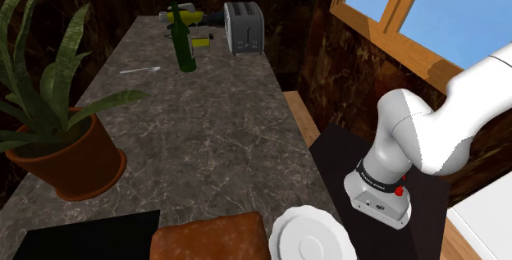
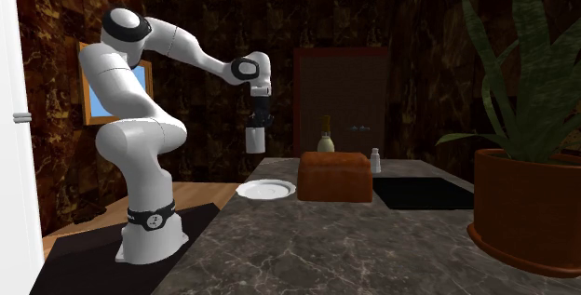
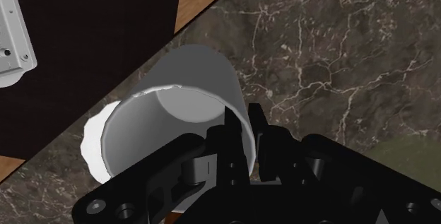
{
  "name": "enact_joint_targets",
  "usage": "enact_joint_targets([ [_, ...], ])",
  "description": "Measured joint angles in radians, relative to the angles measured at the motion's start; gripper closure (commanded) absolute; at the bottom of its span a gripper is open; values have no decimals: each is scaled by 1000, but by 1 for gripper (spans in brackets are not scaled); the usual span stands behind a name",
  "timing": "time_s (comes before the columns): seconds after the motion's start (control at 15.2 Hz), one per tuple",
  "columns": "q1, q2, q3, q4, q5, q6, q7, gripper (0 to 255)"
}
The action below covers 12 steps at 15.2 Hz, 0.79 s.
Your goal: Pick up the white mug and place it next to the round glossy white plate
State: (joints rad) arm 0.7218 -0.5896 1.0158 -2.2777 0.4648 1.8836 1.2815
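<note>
My black gripper [image 2: 255, 119] is shut on the white mug [image 2: 254, 140], which hangs in the air above the near end of the dark marble counter [image 2: 372, 237]. In the wrist view the mug [image 3: 180, 106] is clasped by its rim, one finger inside the wall and one outside, at the gripper [image 3: 244, 120]. The round glossy white plate [image 2: 265, 189] lies on the counter's corner, almost straight below the mug. Its rim [image 3: 92, 141] peeks out from behind the mug. In the shoulder view the plate [image 1: 312, 234] sits at the bottom edge beside the arm's base.
A brown block [image 1: 212, 238] lies just left of the plate and a black inset rectangle [image 1: 86, 238] beyond it. A potted plant [image 1: 70, 148] stands at the shoulder view's left. A green bottle [image 1: 184, 41], spoon [image 1: 139, 70] and toaster [image 1: 243, 27] stand at the far end.
</note>
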Motion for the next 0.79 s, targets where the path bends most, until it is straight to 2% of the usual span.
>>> enact_joint_targets([
  [0.79, -42, 56, 116, -106, 25, 174, 6, 255],
])
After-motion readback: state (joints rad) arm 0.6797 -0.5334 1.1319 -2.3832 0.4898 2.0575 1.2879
